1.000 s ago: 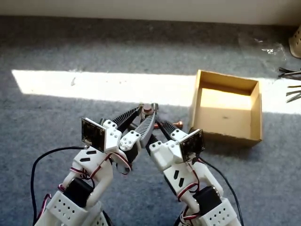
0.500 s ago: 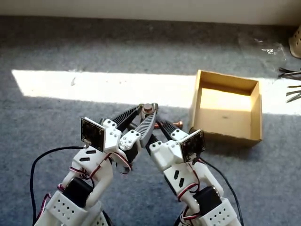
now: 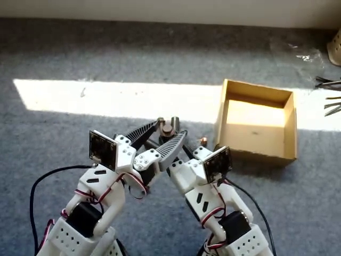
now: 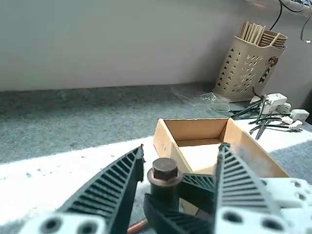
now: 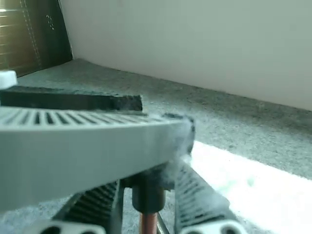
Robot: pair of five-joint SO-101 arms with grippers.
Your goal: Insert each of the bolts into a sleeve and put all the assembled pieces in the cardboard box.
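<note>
A bolt (image 4: 165,169) with a brown head stands in a dark sleeve (image 4: 165,192), held a little above the carpet. My right gripper (image 5: 146,204) is shut on the sleeve from below, and a copper shaft pokes out under it. My left gripper (image 4: 181,148) is open, with one finger on either side of the bolt head and touching neither. In the high view the two grippers meet at the bolt (image 3: 168,128), just left of the cardboard box (image 3: 254,88). The open box (image 4: 163,144) holds nothing.
A loose copper bolt (image 3: 202,141) lies on the grey carpet by the box's near left corner. A tan basket (image 4: 253,58) of sticks, cables (image 4: 265,124) and a plastic bag lie beyond the box. Dark cables (image 3: 327,82) rest at the right edge.
My left gripper has opened and let go of the bolt head, its fingers spreading apart. The right gripper still holds the sleeve in the same spot.
</note>
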